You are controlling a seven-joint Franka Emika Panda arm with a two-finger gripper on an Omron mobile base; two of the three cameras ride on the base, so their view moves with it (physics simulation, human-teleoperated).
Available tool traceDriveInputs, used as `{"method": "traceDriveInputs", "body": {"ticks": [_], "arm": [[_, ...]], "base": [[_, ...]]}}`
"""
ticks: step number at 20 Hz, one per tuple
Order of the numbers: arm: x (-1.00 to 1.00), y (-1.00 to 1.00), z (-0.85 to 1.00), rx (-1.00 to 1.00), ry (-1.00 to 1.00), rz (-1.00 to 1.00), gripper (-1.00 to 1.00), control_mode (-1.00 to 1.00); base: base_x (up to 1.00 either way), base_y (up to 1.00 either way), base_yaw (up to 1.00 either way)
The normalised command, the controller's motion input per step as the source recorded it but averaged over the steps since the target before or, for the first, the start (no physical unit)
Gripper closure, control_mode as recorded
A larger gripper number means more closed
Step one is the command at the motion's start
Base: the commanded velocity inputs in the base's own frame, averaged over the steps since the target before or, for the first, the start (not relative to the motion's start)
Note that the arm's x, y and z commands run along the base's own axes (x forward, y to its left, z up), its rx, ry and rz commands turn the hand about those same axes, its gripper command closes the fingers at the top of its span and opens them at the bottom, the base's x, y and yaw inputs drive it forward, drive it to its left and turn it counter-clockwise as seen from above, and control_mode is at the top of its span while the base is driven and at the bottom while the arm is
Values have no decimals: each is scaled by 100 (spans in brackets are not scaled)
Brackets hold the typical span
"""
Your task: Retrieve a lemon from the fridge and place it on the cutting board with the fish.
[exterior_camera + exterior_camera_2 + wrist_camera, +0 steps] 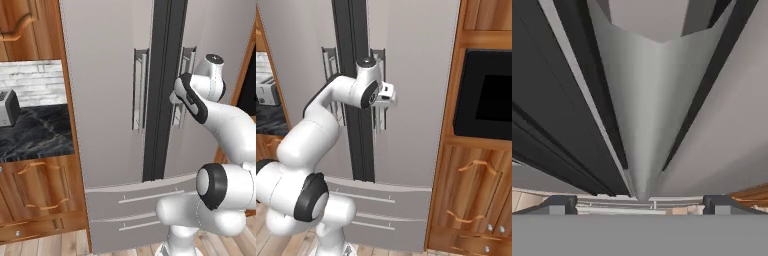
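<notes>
The white two-finger claw [390, 97] stands wide apart and holds nothing, its two dark finger tips [559, 204] set to either side of the right-hand vertical bar handle [644, 115] of the tall light-grey French-door fridge [107, 100]. In the right base view the claw sits right at that handle, at about its middle height; actual contact cannot be told. Both fridge doors are shut along the dark centre seam [162, 90], with two drawers [135, 210] below. To the left lie a black marble worktop [35, 132] and a silver toaster [8, 107]; to the right, wooden cabinets hold a black oven window [488, 95].
</notes>
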Motion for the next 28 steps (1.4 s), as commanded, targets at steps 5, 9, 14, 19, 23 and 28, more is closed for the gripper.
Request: {"method": "traceDriveInputs", "body": {"ticks": [5, 9, 14, 19, 23, 28], "arm": [[50, -4, 0, 0, -10, 0, -100, -100], [41, -14, -7, -4, -13, -1, -100, -100], [8, -8, -12, -6, -34, -1, -100, -100], [-9, 0, 0, 0, -32, 0, -100, -100], [9, 3, 0, 0, -11, 0, -100, -100], [29, 16, -1, 0, -3, -3, -100, -100]], "base": [[0, 0, 0], [0, 0, 0], [0, 0, 0], [0, 0, 0], [0, 0, 0], [0, 0, 0]]}}
